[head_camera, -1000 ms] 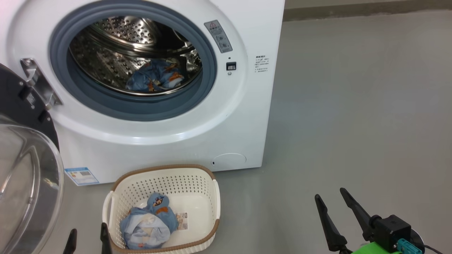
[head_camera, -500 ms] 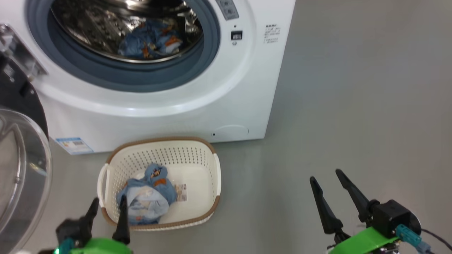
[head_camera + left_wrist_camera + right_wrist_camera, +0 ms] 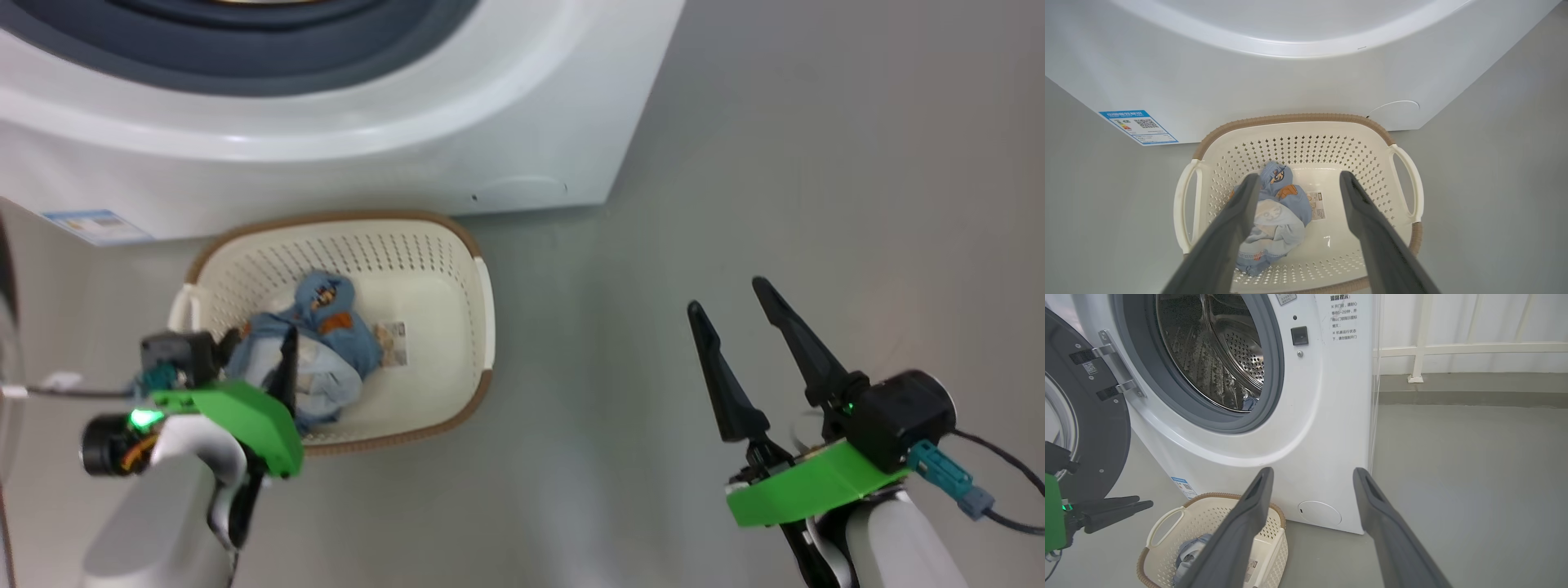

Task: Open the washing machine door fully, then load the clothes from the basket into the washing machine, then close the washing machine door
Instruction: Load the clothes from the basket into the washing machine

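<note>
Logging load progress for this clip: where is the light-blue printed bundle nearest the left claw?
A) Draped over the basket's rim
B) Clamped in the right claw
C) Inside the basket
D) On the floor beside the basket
C: the clothes lie on the bottom of the basket, framed by the open left claw in the left wrist view.

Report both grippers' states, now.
Left gripper: open, holding nothing, above the basket.
Right gripper: open, holding nothing.
</note>
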